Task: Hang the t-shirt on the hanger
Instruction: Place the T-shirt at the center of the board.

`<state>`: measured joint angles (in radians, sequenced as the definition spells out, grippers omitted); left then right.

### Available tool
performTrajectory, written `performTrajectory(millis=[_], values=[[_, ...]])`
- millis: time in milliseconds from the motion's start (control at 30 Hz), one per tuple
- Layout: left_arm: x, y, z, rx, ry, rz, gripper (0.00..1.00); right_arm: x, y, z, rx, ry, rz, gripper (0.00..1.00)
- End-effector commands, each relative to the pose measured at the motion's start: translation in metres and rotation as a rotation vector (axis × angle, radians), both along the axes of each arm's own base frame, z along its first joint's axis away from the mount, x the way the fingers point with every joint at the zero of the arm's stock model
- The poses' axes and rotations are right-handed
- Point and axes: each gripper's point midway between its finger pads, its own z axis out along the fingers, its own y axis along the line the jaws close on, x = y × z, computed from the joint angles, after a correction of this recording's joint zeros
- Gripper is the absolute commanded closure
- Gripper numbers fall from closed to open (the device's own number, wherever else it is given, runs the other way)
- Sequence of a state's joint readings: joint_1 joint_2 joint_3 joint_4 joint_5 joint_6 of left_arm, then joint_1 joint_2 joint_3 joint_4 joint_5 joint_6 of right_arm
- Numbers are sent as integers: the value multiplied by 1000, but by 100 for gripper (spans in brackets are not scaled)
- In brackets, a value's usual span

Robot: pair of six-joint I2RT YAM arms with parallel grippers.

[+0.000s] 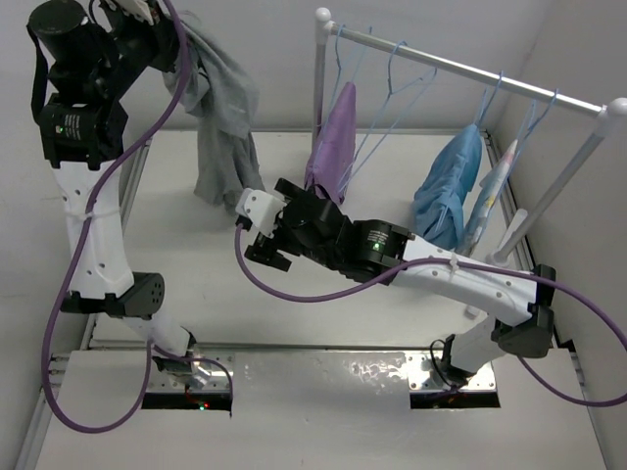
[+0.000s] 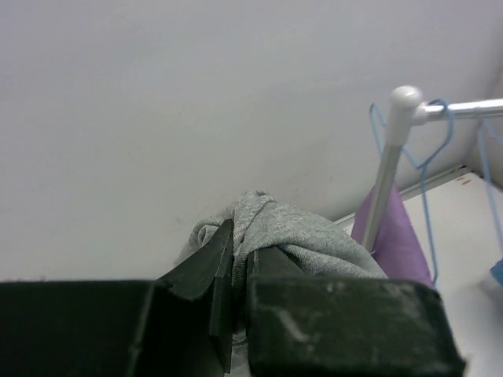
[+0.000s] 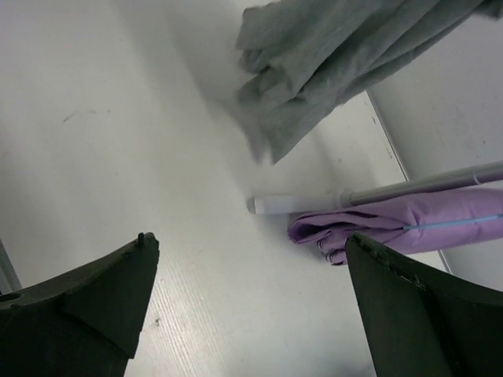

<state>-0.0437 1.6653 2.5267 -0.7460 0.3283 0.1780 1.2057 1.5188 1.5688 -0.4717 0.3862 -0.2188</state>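
The grey t-shirt (image 1: 220,117) hangs bunched from my left gripper (image 1: 168,22), which is raised high at the back left. In the left wrist view the gripper (image 2: 242,243) is shut on a fold of the t-shirt (image 2: 314,236). The shirt's lower end dangles just above the table. An empty pale-blue wire hanger (image 1: 394,73) hangs on the rack rail between the purple and the light-blue garment. My right gripper (image 1: 253,233) is open and well above the table, near the shirt's hem. The right wrist view shows this gripper (image 3: 250,243) holding nothing, with the t-shirt (image 3: 330,63) beyond it.
A clothes rack with a metal rail (image 1: 470,70) crosses the back right. On it hang a purple garment (image 1: 335,137) and a light-blue garment (image 1: 449,186) on blue hangers. The rack's left post (image 1: 320,69) stands close behind my right gripper. Walls close in at the back and right.
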Motion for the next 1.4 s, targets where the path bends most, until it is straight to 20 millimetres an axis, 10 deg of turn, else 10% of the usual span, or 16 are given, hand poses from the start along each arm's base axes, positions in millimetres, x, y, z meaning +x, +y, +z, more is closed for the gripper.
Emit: performTrajectory(millis=[0, 233, 600, 800, 867, 967, 1100, 1133, 1167, 1200, 1367], values=[[-56, -13, 62, -42, -189, -97, 100, 2, -12, 16, 80, -22, -55, 1], [-69, -7, 52, -2, -165, -65, 100, 1, -18, -3, 51, 1, -73, 1], [-7, 14, 16, 37, -87, 62, 100, -3, -26, 5, 104, -25, -61, 1], [116, 39, -167, 103, 320, 144, 99, 0, -17, -17, 45, -15, -53, 1], [153, 58, -228, 83, 449, 175, 75, 1, -16, -23, 26, -9, -53, 1], [178, 79, -266, 51, 547, 179, 38, 1, -11, -34, -7, 12, -44, 1], [152, 72, -273, 97, 601, 106, 22, -3, -8, -46, -5, 51, -42, 1], [128, 64, -248, 114, 559, 72, 22, -4, -9, -58, -11, 63, -47, 1], [109, 60, -285, 134, 651, 43, 22, -5, -10, -63, -8, 70, -50, 1], [81, 53, -266, 209, 597, 18, 22, -7, -11, -78, -3, 90, -57, 1], [-29, 33, -389, 365, 879, -133, 26, -13, -6, -106, 29, 154, -71, 1]])
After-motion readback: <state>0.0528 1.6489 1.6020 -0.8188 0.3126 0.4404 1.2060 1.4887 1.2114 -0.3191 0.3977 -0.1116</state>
